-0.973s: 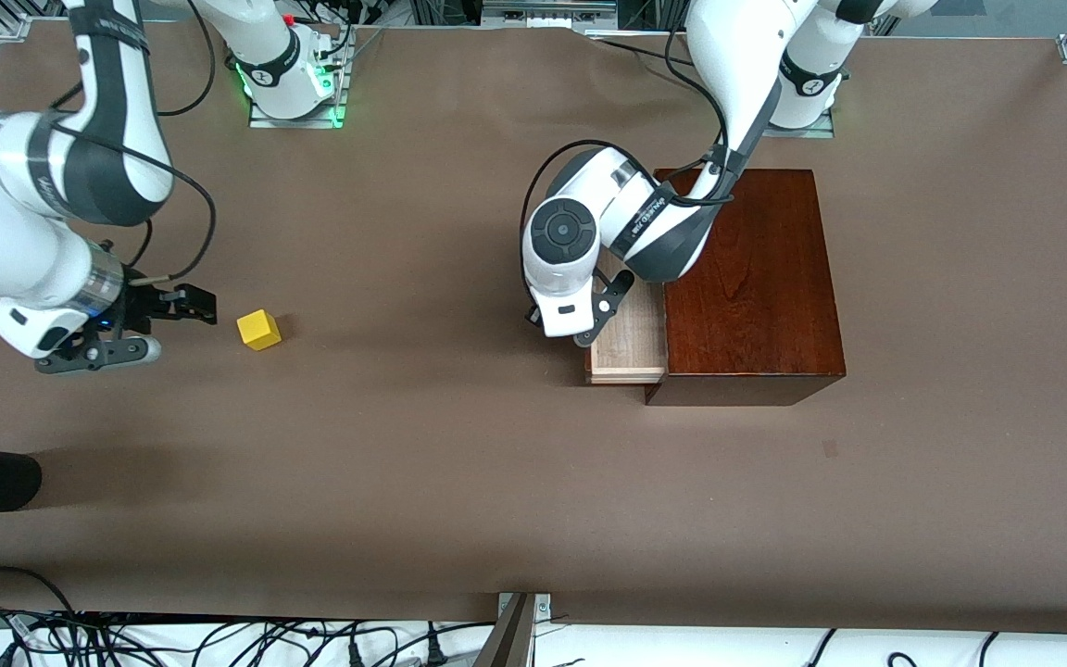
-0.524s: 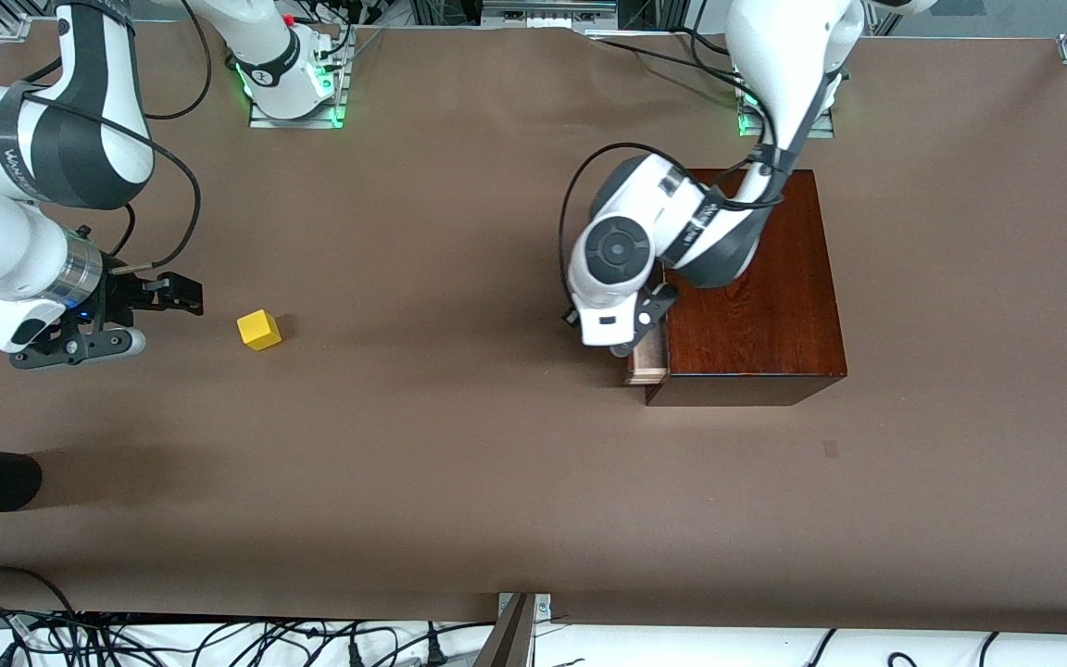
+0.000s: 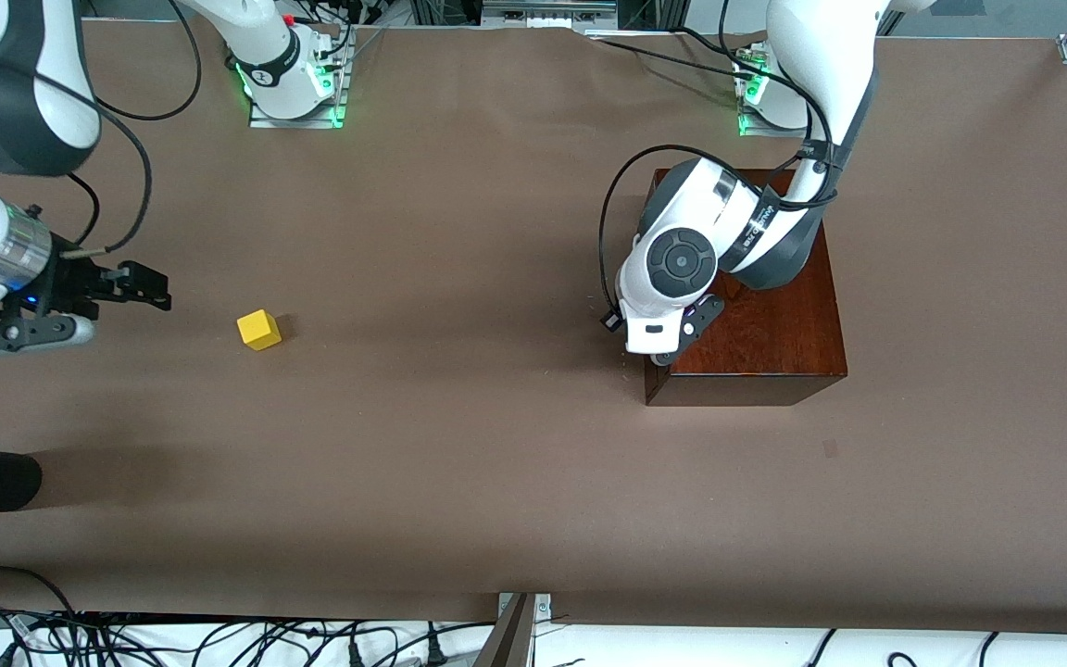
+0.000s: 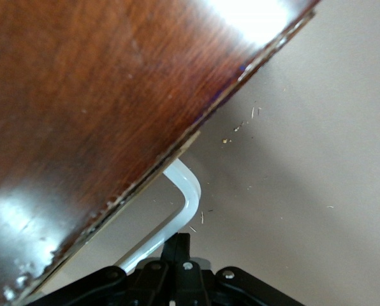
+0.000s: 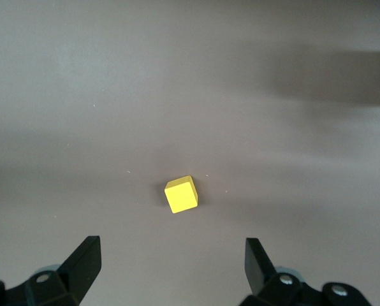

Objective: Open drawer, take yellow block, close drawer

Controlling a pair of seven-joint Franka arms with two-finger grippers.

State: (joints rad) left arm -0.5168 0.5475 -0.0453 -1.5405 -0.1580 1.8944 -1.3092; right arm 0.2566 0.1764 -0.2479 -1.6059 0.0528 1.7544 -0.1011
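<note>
drawer [image 4: 189, 191]: shut into the dark reddish-brown wooden box [image 3: 765, 315]; no pale interior shows in the front view. only the white u-shaped handle is seen, in the left wrist view, sticking out from under the box's top edge above the table.
wooden box: stands on the table [image 3: 459, 463] toward the left arm's end, glossy top facing up, its drawer face turned toward the right arm's end.
left gripper [image 3: 659, 357]: down at the drawer face, at the corner of the box nearer to the front camera. the left wrist view shows its dark body right at the handle. the jaws are shut.
yellow block [image 3: 259, 329]: sits alone on the bare table toward the right arm's end, well apart from the box, touching nothing. in the right wrist view [image 5: 180, 194] it lies a little turned, clear of both fingers.
right gripper [image 3: 149, 289]: hangs above the table beside the block, toward the right arm's end of it. jaws wide apart, holding nothing.
right fingers [image 5: 85, 258]: dark, spread, with the block well clear of them.
</note>
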